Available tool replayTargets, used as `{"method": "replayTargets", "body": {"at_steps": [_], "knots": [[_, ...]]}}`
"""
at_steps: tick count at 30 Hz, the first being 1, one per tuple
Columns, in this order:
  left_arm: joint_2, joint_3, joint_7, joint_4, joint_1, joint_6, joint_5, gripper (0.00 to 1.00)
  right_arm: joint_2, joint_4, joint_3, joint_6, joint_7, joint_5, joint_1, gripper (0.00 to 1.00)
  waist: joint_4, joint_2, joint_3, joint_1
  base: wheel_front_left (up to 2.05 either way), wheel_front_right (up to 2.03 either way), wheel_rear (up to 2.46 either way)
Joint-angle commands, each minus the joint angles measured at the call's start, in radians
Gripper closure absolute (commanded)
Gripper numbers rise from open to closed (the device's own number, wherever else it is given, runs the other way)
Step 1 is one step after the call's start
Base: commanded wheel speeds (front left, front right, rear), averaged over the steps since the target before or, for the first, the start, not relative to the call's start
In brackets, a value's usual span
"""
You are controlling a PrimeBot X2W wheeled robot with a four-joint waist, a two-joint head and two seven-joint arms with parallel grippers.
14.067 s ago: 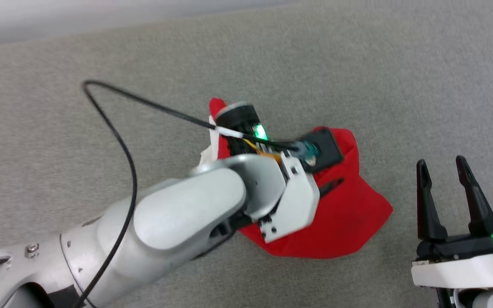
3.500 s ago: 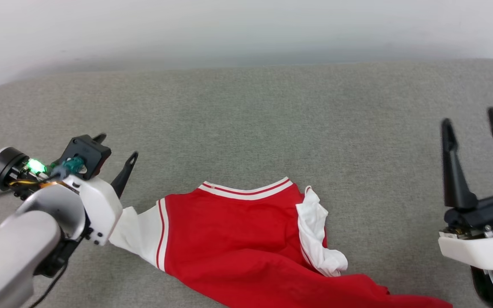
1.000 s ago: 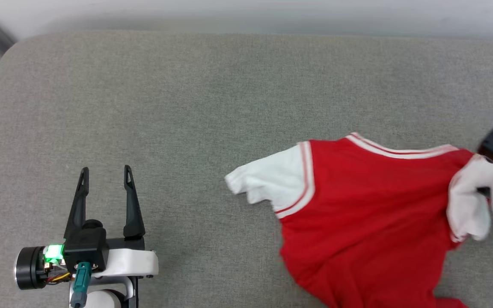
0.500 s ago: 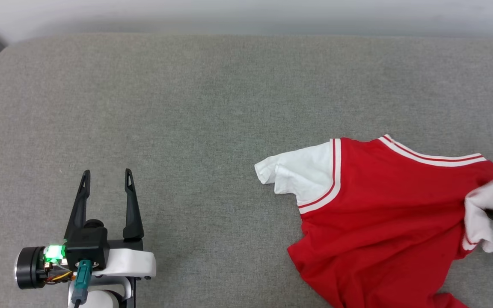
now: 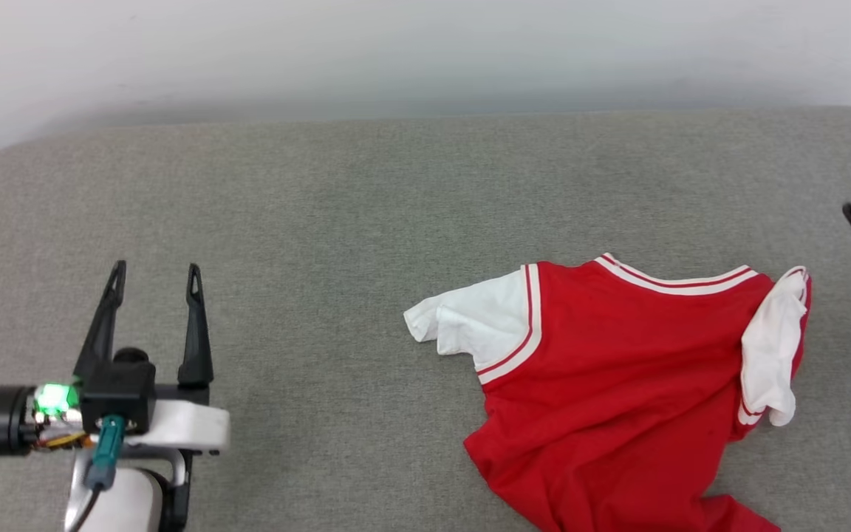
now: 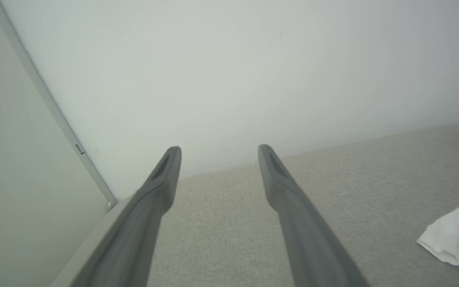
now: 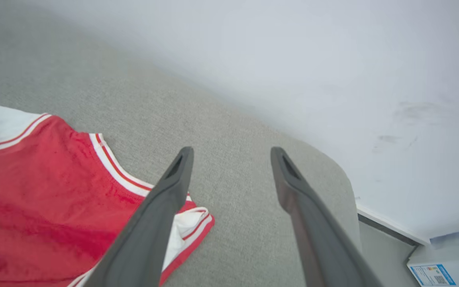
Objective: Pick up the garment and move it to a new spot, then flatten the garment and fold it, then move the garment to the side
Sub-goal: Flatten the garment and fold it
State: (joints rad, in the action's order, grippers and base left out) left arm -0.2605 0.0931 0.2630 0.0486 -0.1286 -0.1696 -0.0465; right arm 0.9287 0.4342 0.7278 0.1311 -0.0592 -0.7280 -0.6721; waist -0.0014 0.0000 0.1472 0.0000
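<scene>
Head view: soft red garment (image 5: 603, 369) rumpled on woven grey cushion (image 5: 322, 222); left fingers (image 5: 193, 325), right fingers (image 7: 159, 211) spread empty.

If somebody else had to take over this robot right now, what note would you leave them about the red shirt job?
Grippers: the left gripper is open and empty, parked well to the left of the shirt. The right gripper is open and empty, near the shirt's right shoulder.
Things: the shirt lies on the grey cushion, roughly spread. Its left sleeve is out to the side, its right sleeve is flopped over the red body, and the lower part is wrinkled.
Done: the shirt is laid out in the open.
Left: smooth it flat, fold it, then move it aside.
</scene>
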Motion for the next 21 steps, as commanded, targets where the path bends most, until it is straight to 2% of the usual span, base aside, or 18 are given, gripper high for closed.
{"method": "replayTargets", "body": {"at_steps": [1,5,7,8,11,16,21], "knots": [[-0.019,0.004,0.002,0.018,-0.038,0.019,0.008,0.0,-0.051,-0.009,-0.077,-0.001,-0.043,0.051,0.048,0.0,-0.017,0.0,-0.008,0.0,0.0,0.0,0.0],[-0.053,0.02,-0.019,0.066,-0.128,0.069,0.002,0.0,-0.191,-0.058,-0.317,-0.001,-0.125,0.195,0.16,0.0,-0.037,0.0,-0.012,0.0,0.0,0.0,0.0],[-0.067,0.035,-0.046,0.088,-0.179,0.101,0.0,0.0,-0.289,-0.113,-0.45,-0.001,-0.148,0.275,0.236,0.0,-0.045,0.0,-0.01,0.0,0.0,0.0,0.0],[-0.067,0.035,-0.046,0.088,-0.179,0.101,0.0,0.0,-0.289,-0.113,-0.45,-0.001,-0.148,0.275,0.236,0.0,-0.045,0.0,-0.01,0.0,0.0,0.0,0.0],[-0.093,0.053,-0.096,0.117,-0.269,0.146,0.001,0.0,-0.419,-0.23,-0.595,-0.001,-0.16,0.376,0.345,0.0,-0.058,0.0,-0.003,0.0,0.0,0.0,0.0],[-0.131,0.103,-0.18,0.148,-0.414,0.218,0.027,0.0,-0.627,-0.433,-0.729,-0.001,-0.155,0.499,0.498,0.0,-0.081,0.0,0.016,0.0,0.0,0.0,0.0],[-0.154,0.172,-0.285,0.187,-0.547,0.276,0.015,0.0,-0.78,-0.564,-0.774,-0.001,-0.155,0.559,0.605,0.0,-0.099,0.0,0.04,0.0,0.0,0.0,0.0]]}}
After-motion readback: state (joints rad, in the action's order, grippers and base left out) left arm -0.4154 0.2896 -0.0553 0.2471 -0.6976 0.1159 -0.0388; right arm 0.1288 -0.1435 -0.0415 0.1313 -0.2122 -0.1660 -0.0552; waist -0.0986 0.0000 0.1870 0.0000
